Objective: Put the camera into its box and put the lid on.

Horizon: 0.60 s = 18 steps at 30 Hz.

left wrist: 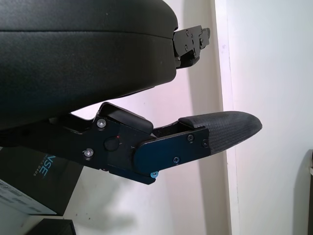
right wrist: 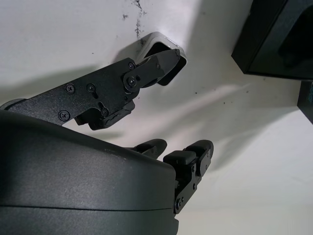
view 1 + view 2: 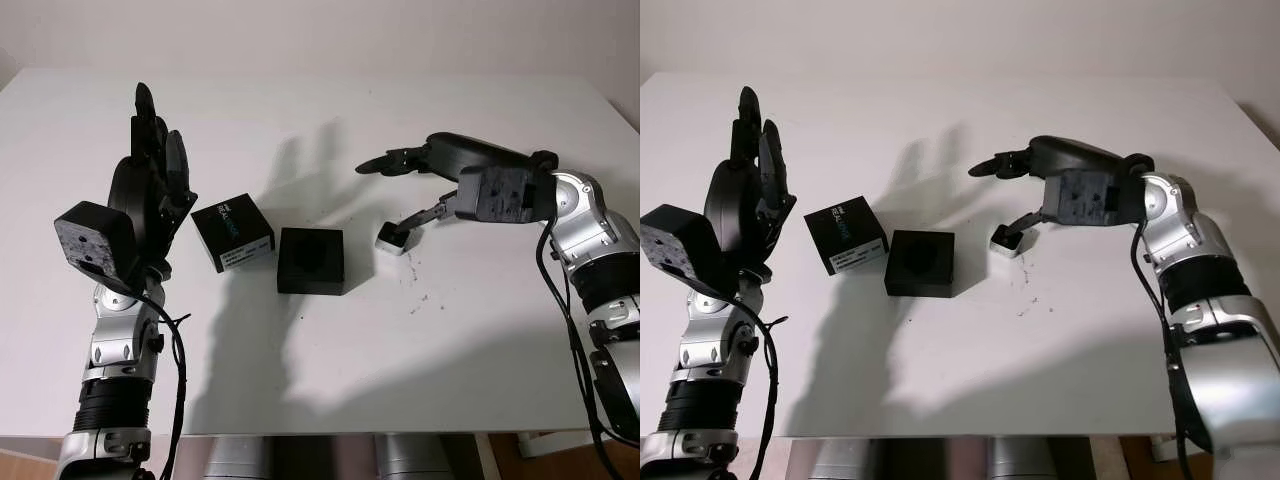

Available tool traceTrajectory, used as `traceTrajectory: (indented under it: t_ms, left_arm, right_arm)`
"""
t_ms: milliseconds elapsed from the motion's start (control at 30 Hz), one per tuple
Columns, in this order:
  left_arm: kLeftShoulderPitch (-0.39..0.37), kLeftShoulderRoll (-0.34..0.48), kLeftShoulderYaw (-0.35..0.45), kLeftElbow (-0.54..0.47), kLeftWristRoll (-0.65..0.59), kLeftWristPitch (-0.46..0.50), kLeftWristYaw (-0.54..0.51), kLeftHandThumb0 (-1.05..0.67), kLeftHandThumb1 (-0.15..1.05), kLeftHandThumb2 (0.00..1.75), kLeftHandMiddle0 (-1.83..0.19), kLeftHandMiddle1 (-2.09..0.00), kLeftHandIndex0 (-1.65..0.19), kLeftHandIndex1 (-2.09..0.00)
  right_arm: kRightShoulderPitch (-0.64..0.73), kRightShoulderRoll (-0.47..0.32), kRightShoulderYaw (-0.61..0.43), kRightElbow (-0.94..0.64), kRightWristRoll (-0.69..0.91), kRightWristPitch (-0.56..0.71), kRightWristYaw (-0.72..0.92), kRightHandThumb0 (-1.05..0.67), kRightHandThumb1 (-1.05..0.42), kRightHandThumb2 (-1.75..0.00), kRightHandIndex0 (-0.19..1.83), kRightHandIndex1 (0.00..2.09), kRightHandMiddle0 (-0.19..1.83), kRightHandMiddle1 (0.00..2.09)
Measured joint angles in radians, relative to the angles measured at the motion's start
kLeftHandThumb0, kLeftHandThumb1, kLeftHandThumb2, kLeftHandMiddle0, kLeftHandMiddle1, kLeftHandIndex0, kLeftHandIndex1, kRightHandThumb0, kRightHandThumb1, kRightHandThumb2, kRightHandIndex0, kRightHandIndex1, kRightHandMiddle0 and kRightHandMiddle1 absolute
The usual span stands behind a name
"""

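The small silver camera (image 3: 390, 238) lies on the white table (image 3: 330, 360), just right of the open black box (image 3: 311, 260) with a recess in its top. The black printed lid (image 3: 232, 232) sits to the box's left, close to it. My right hand (image 3: 385, 200) hovers over the camera, open. Its thumb tip (image 2: 164, 61) touches the camera (image 2: 171, 73), while the other fingers (image 2: 193, 154) stretch out above and away from it. My left hand (image 3: 150, 170) is raised, open, left of the lid (image 1: 29, 181).
Dark specks (image 3: 418, 290) mark the table right of the camera. The table's front edge (image 3: 330, 432) runs along the bottom, with both arms coming up over it at the left and right.
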State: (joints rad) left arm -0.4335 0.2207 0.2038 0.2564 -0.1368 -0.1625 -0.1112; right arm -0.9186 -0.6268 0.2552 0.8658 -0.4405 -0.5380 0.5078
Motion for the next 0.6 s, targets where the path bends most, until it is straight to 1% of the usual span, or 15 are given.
traceTrajectory:
  t_ms: [267, 433, 600]
  left_arm:
    - [0.0, 0.0, -0.003, 0.0, 0.003, 0.01, -0.001, -0.78, 1.05, 0.7, 0.19, 0.0, 0.19, 0.0]
    - [0.0, 0.0, -0.004, 0.0, 0.005, 0.018, -0.005, -0.77, 1.05, 0.7, 0.19, 0.0, 0.19, 0.0]
    - [0.0, 0.0, -0.004, 0.0, 0.005, 0.028, -0.009, -0.77, 1.05, 0.68, 0.19, 0.0, 0.19, 0.0]
  right_arm:
    - [-0.009, -0.052, 0.029, -0.012, -0.044, -0.036, 0.034, -0.26, -0.84, -0.06, 0.38, 0.09, 0.42, 0.07]
    - [-0.005, -0.093, 0.028, -0.063, -0.032, -0.026, 0.083, -0.24, -0.86, -0.06, 0.34, 0.06, 0.39, 0.05]
    - [0.013, -0.124, 0.027, -0.104, -0.032, -0.017, 0.085, -0.23, -0.86, -0.05, 0.33, 0.06, 0.39, 0.05]
